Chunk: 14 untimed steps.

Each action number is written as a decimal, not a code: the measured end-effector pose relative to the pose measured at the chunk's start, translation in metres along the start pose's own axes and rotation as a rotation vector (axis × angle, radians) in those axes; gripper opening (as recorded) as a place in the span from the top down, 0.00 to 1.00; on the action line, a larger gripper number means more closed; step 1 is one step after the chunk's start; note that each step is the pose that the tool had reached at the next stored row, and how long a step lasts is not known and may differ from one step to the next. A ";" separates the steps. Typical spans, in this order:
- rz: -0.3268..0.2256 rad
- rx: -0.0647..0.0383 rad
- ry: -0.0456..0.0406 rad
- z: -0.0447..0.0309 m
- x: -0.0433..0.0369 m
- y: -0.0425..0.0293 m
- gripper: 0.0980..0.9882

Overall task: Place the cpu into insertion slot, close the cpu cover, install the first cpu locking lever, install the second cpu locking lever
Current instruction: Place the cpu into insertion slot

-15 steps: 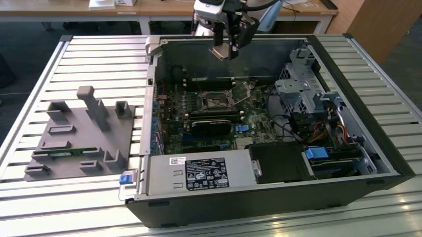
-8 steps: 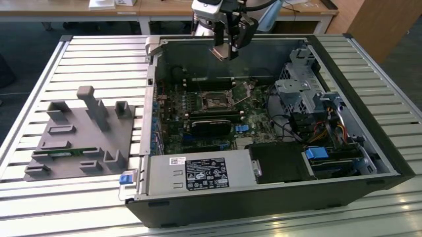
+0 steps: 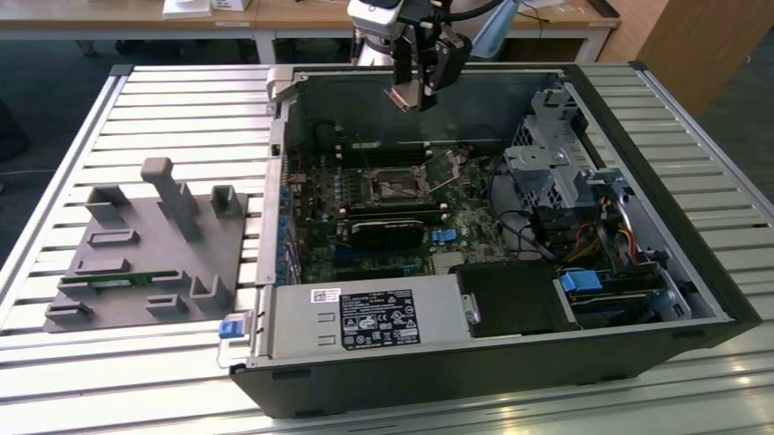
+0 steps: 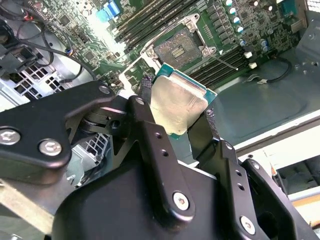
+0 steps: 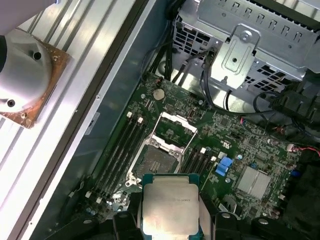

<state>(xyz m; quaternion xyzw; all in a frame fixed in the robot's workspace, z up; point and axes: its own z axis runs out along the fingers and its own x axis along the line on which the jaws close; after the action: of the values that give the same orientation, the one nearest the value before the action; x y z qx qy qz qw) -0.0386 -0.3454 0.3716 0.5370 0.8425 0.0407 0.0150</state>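
Note:
My gripper (image 3: 418, 98) hangs above the rear of the open computer case, shut on the cpu (image 3: 403, 96), a small square chip with a dull grey metal top. Both wrist views show the cpu (image 4: 177, 102) (image 5: 170, 210) pinched by its edges between my black fingers (image 4: 145, 87), held well above the board. The insertion slot (image 3: 396, 186) (image 4: 178, 47) (image 5: 157, 161) lies bare on the green circuit board below, a dark square in a metal rim. The cpu cover (image 5: 178, 122) stands swung open at the slot's right side. A thin lever (image 4: 224, 61) lies beside the slot.
A black oblong card (image 3: 387, 231) sits just in front of the slot, and memory slots (image 5: 120, 150) run alongside it. A metal drive cage (image 3: 545, 168) and cables fill the exterior view's right. A grey fixture block (image 3: 145, 245) rests on the slatted table (image 3: 72, 118).

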 end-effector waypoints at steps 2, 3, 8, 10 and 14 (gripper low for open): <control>0.010 0.000 -0.0009 0.0000 0.0000 0.0000 0.50; 0.013 0.000 -0.0012 0.0001 0.0000 0.0000 0.50; 0.042 -0.001 -0.0036 0.0002 0.0000 0.0000 0.50; 0.050 -0.001 -0.0042 0.0003 0.0001 0.0000 0.50; 0.070 -0.001 -0.0060 0.0005 0.0002 0.0000 0.50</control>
<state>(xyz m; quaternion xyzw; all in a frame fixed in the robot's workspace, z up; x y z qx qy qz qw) -0.0387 -0.3452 0.3711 0.5662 0.8231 0.0401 0.0165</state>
